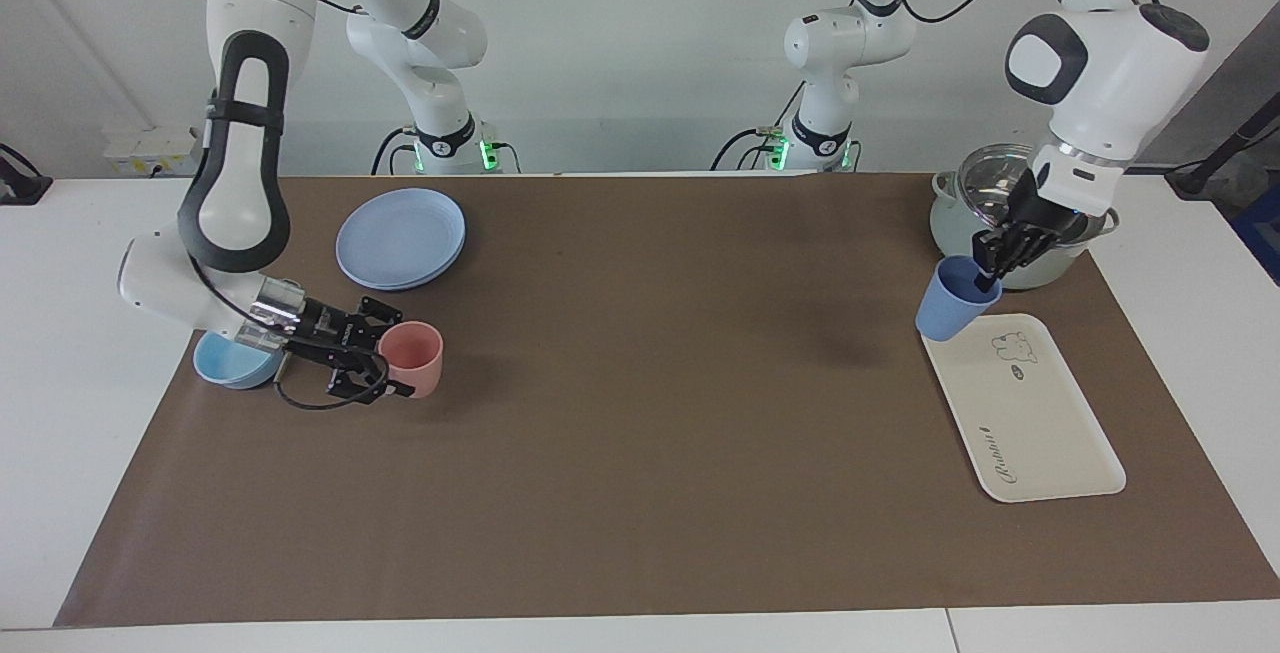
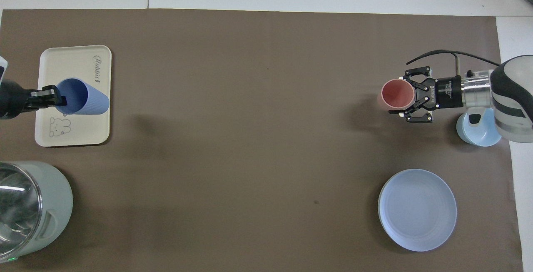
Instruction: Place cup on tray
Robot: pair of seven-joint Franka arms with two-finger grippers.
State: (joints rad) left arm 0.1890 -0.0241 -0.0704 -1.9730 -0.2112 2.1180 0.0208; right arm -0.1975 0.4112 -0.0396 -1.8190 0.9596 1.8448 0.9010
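The left gripper (image 1: 992,263) pinches the rim of the cup (image 1: 949,300), tilted in the air over the tray (image 1: 1040,433), probably to lower it there, while the right gripper (image 1: 385,358) clamps the pink cup (image 1: 412,359).

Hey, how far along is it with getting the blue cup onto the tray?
Done: the cup is picked up, the left gripper shut on its rim. In hand: it hangs tilted over the tray, not yet set down. Left: lower it and let go. The right gripper holds the pink cup beside the bowl.
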